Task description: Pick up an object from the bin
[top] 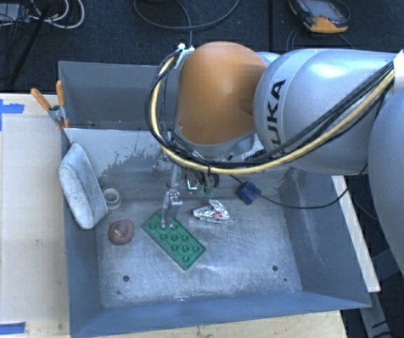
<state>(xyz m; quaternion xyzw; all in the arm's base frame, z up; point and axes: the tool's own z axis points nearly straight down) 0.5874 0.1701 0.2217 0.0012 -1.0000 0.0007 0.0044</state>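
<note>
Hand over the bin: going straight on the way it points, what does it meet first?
Most likely the green studded plate. The hand points down at its far corner, though its height above it is unclear.

Bin floor (258,259) bare from 4 to 7 o'clock; passage open there. Obstructions: green studded plate (176,239) at centre, foil wrapper (211,213) and blue block (248,192) toward 2 o'clock. Brown disc (121,232), small ring (110,198) and grey pad (81,185) crowd the 9 o'clock wall.

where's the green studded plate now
The green studded plate lies central in the bin, upper end under the gripper, between a brown disc at left and crumpled silver wrapper at right.
</note>
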